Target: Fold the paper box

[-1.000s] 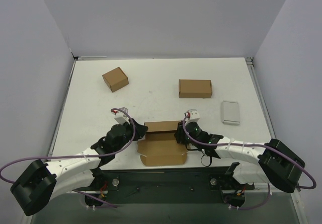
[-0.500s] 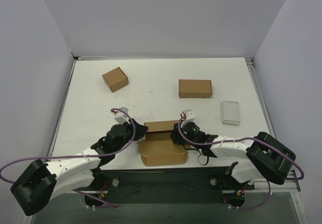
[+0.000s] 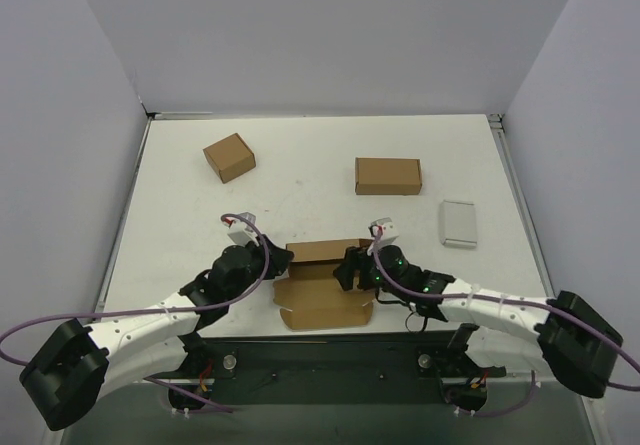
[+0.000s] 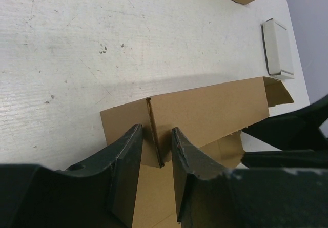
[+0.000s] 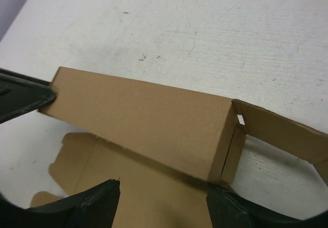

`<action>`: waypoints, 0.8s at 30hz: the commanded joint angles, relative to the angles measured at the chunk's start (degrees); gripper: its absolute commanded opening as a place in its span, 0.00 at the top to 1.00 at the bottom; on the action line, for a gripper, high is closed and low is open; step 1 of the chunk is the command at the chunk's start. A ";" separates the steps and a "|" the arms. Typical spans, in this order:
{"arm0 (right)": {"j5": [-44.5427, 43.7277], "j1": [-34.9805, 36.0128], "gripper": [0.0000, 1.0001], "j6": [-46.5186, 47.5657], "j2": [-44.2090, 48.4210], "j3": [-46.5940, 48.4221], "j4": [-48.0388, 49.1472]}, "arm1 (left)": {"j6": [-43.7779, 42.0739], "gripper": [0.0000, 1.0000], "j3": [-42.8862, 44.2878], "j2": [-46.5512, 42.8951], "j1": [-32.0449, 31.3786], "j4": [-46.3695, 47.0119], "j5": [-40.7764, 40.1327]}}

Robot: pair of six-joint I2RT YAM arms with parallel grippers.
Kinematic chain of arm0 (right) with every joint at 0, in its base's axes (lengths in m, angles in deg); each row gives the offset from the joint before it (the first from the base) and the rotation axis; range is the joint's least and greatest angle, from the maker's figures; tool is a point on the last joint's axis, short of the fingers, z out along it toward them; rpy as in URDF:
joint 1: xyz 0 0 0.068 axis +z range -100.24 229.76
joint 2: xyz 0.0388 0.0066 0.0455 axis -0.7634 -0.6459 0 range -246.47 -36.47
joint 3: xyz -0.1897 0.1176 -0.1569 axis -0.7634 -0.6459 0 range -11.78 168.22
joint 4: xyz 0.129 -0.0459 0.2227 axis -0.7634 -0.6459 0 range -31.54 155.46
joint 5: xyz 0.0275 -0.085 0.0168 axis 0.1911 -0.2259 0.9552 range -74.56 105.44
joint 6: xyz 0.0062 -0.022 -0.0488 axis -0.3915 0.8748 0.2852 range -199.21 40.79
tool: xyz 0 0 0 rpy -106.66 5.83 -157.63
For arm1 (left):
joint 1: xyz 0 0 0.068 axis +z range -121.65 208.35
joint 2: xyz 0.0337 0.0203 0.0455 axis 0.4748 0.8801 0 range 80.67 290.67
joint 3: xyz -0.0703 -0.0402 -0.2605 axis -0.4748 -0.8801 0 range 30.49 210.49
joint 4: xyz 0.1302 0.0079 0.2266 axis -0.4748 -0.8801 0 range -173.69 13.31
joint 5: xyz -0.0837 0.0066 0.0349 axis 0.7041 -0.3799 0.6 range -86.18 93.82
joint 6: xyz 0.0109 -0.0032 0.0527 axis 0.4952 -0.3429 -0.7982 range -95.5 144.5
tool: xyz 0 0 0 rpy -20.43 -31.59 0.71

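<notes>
The paper box (image 3: 322, 300) lies partly folded near the table's front edge, its back wall standing and its base panel flat. In the left wrist view the paper box (image 4: 205, 110) shows its left corner, where a side flap meets the back wall, and my left gripper (image 4: 156, 130) is part open around that corner. From above, the left gripper (image 3: 280, 261) sits at the box's left end. My right gripper (image 3: 350, 267) hovers at the right end. In the right wrist view the right gripper (image 5: 161, 189) stands open, wide over the base panel of the paper box (image 5: 143, 120), gripping nothing.
A smaller squarish brown carton (image 3: 229, 157) sits at the back left. A closed oblong brown box (image 3: 388, 176) sits at the back right. A flat pale grey case (image 3: 458, 223) lies beyond the right arm. Grey walls ring the white table (image 3: 300, 190).
My right gripper has opened and let go of the box's right end, and its arm has swung slightly. The left gripper and the box have stayed put.
</notes>
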 commanded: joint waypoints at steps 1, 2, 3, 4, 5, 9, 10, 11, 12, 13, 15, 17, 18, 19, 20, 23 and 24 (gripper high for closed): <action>-0.21 0.88 0.30 -1.73 14.49 -1.61 -14.05 | -2.07 0.61 1.73 0.06 0.15 -5.10 -1.42; -0.12 0.97 0.30 -1.47 17.06 -1.09 -16.44 | -2.24 0.61 1.74 0.06 0.32 -5.10 -1.33; -0.12 0.97 0.29 -1.03 19.61 -0.31 -18.99 | -2.33 0.61 2.08 0.15 0.32 -5.27 -1.24; -0.73 0.88 0.26 -0.59 23.72 0.75 -24.15 | -2.59 0.62 2.17 0.06 0.50 -5.45 -1.07; -1.78 0.79 0.25 -0.32 25.50 1.97 -27.33 | -2.68 0.61 2.26 0.06 0.50 -5.62 -0.98; -3.48 -6.30 0.22 0.12 25.27 13.29 -40.51 | -3.12 0.61 2.44 -0.20 0.59 -5.98 -0.80; -1.89 -8.94 0.23 0.03 22.65 14.54 -41.07 | -3.21 0.61 2.44 -0.20 0.59 -6.06 -0.89; 0.21 -14.62 0.23 0.12 21.23 15.25 -41.16 | -3.21 0.61 2.44 -0.29 0.67 -6.15 -0.98; 1.97 -17.20 0.24 0.29 18.26 15.61 -39.94 | -3.12 0.61 2.35 -0.29 0.76 -6.15 -1.06; 6.86 -19.57 0.24 0.56 16.57 15.78 -38.89 | -3.21 0.61 2.35 -0.29 0.68 -6.07 -0.98; 10.24 -26.15 0.24 0.91 11.75 15.53 -34.86 | -3.12 0.61 2.44 -0.29 0.76 -5.98 -0.89; 14.98 -29.69 0.24 0.21 8.84 14.12 -31.33 | -3.21 0.62 2.79 -0.12 0.76 -5.98 -0.80; 17.26 -33.27 0.24 -0.49 7.34 13.59 -27.84 | -3.38 0.62 2.88 -0.12 0.76 -6.06 -0.72; 20.33 -34.96 0.24 -1.54 4.54 12.20 -26.32 | -3.47 0.62 3.05 -0.12 0.68 -6.24 -0.71; 21.23 -36.54 0.24 -5.47 3.04 11.66 -24.74 | -3.47 0.62 3.14 -0.12 0.68 -6.33 -0.71; 28.59 -42.44 0.24 -9.54 -2.15 8.33 -18.33 | -3.47 0.62 3.23 -0.20 0.68 -6.42 -0.80; 28.71 -42.62 0.24 -10.68 -3.82 7.62 -15.70 | -3.47 0.62 3.14 -0.20 0.68 -6.33 -0.80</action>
